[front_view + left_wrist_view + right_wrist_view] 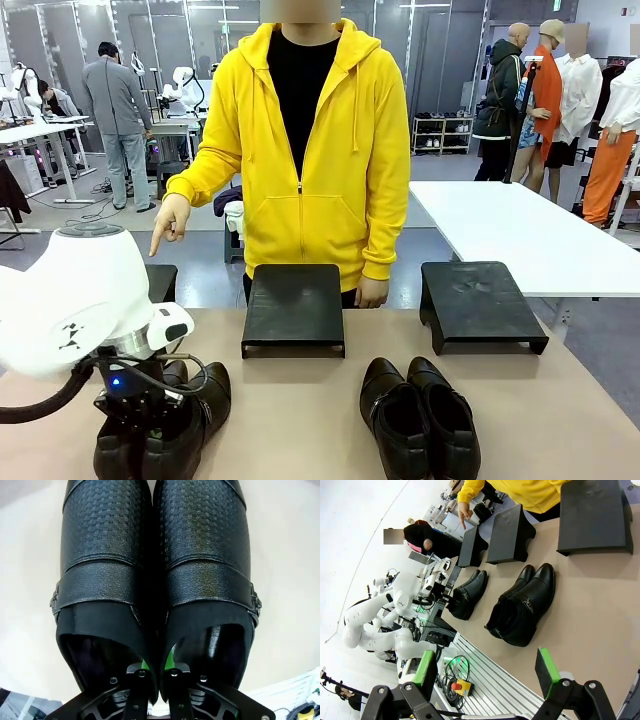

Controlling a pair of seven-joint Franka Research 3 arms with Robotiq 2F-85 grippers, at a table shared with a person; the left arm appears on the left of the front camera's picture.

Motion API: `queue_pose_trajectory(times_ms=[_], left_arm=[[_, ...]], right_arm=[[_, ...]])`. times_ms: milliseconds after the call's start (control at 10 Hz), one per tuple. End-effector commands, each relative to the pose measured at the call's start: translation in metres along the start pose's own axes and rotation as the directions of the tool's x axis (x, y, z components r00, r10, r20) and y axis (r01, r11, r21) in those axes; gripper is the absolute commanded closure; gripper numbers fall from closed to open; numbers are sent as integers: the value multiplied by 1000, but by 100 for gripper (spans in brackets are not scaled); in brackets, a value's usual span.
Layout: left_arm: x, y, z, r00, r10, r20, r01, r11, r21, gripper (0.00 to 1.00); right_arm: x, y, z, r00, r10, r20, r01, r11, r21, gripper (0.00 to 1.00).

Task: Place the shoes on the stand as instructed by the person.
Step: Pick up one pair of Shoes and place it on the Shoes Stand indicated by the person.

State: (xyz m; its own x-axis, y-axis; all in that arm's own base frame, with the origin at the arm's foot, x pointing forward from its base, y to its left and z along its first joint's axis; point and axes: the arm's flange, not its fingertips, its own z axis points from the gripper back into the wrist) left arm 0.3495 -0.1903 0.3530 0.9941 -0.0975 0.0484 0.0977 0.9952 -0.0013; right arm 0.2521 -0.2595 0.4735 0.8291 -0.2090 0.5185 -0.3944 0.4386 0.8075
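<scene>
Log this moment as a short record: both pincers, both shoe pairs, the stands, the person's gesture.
left pincer: shut on the touching inner walls of the black pair
right pincer: open, holding nothing
other pair: on the table, untouched
stands: left stand, middle stand, right stand, all bare
person's hand: index finger pointing down toward the left stand
</scene>
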Motion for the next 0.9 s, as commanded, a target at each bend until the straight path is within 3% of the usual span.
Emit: queue_pose_trajectory(times_ms=[0,100,400,800], left_arm=[[-31,34,40,999,-49,8,49,999,0,100],[-24,43,66,997,-75,10,75,997,5,100],[-4,81,129,979,-114,170,105,993,63,100],[8,115,154,960,-99,263,68,990,124,100]], right_arm=[[1,1,2,1000,13,1,-13,1000,11,0],[1,1,2,1000,13,1,-13,1000,11,0],[1,1,2,1000,13,1,-13,1000,11,0],[1,1,2,1000,13,1,-13,1000,11,0]])
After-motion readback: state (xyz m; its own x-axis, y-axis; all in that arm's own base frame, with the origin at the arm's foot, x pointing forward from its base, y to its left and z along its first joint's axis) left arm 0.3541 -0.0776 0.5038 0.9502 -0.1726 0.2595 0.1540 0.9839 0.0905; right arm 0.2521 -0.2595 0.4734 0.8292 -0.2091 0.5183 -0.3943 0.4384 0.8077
